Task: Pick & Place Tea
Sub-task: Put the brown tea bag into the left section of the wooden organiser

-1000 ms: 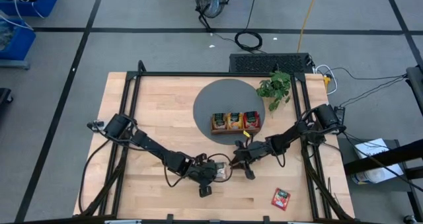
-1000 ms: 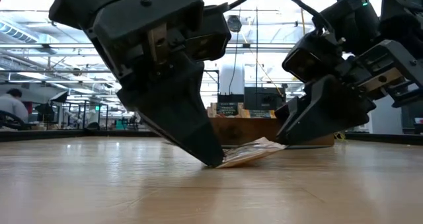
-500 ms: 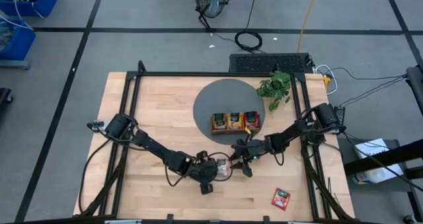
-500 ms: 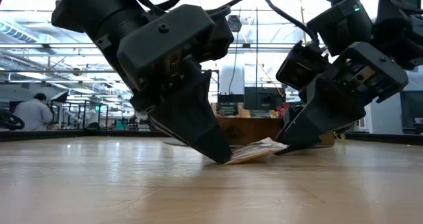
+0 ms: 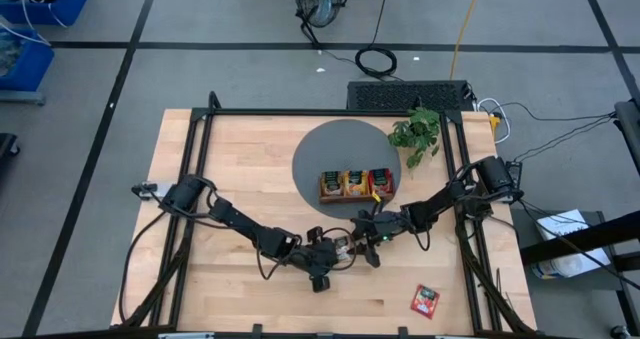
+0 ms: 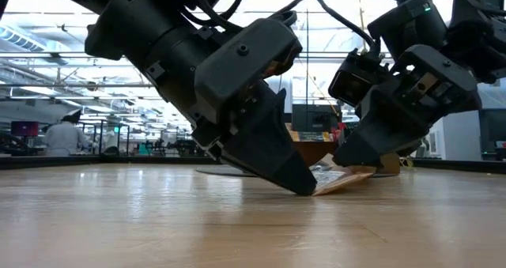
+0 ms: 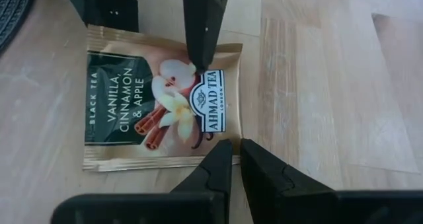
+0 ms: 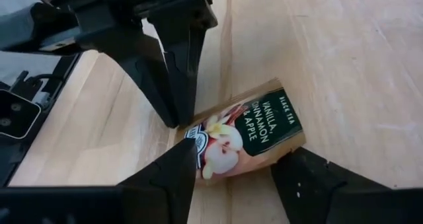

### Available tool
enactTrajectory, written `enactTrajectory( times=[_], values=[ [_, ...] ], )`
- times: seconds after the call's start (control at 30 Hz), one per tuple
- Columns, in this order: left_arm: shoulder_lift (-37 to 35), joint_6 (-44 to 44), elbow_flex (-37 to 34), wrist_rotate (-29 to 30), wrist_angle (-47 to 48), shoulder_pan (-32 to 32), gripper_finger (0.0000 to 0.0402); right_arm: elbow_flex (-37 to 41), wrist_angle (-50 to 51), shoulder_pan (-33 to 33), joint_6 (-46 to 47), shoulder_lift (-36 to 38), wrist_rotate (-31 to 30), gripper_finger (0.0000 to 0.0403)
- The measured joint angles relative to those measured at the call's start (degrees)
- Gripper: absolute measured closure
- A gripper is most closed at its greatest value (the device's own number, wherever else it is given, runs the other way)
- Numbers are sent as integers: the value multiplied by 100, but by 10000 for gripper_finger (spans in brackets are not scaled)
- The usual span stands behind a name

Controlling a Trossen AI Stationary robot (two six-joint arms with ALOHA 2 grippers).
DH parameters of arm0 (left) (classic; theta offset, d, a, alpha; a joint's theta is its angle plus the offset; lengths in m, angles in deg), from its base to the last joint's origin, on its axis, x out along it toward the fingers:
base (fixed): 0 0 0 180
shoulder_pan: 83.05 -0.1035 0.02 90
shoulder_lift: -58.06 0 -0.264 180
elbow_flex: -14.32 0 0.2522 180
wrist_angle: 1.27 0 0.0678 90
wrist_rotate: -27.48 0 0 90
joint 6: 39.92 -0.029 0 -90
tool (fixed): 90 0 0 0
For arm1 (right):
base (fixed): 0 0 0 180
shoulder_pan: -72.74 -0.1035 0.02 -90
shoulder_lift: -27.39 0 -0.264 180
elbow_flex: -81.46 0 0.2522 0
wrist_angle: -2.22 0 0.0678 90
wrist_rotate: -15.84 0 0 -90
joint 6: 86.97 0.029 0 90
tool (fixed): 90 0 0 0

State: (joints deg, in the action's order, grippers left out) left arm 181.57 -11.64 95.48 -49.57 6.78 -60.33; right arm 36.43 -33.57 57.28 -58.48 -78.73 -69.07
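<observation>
A tea sachet [image 7: 162, 108] labelled vanilla, cinnamon and apple lies on the table [image 5: 230, 159] near its front middle, one edge lifted off the wood. The left gripper [image 7: 231, 159] presses its closed jaws on one edge; the right gripper [image 8: 234, 178] straddles the opposite edge, jaws open. Behind stands the tray [image 5: 357, 185] of sachets; a red sachet [image 5: 425, 300] lies well apart, front right.

The tea sachet [image 7: 158, 108] lies on the tabletop [image 5: 230, 169] between both grippers, in front of the tray [image 5: 356, 184].
</observation>
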Motion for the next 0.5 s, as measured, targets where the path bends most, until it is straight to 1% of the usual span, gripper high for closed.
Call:
enactTrajectory(
  times=[0.17, 0.27, 0.33, 0.5],
  values=[
    [0, -10, -4, 24, -7, 0, 360, 0, 5, 0, -63, -5, -77, 242],
    [0, 9, -7, 27, -9, 4, 360, 2, 20, -2, -200, -11, -75, 266],
    [2, -1, -7, 76, -22, 17, 360, 4, 25, -2, -250, -11, -99, 290],
    [22, -290, -23, 59, -322, 17, 360, 11, 57, -9, -469, -22, -506, 369]
  ],
)
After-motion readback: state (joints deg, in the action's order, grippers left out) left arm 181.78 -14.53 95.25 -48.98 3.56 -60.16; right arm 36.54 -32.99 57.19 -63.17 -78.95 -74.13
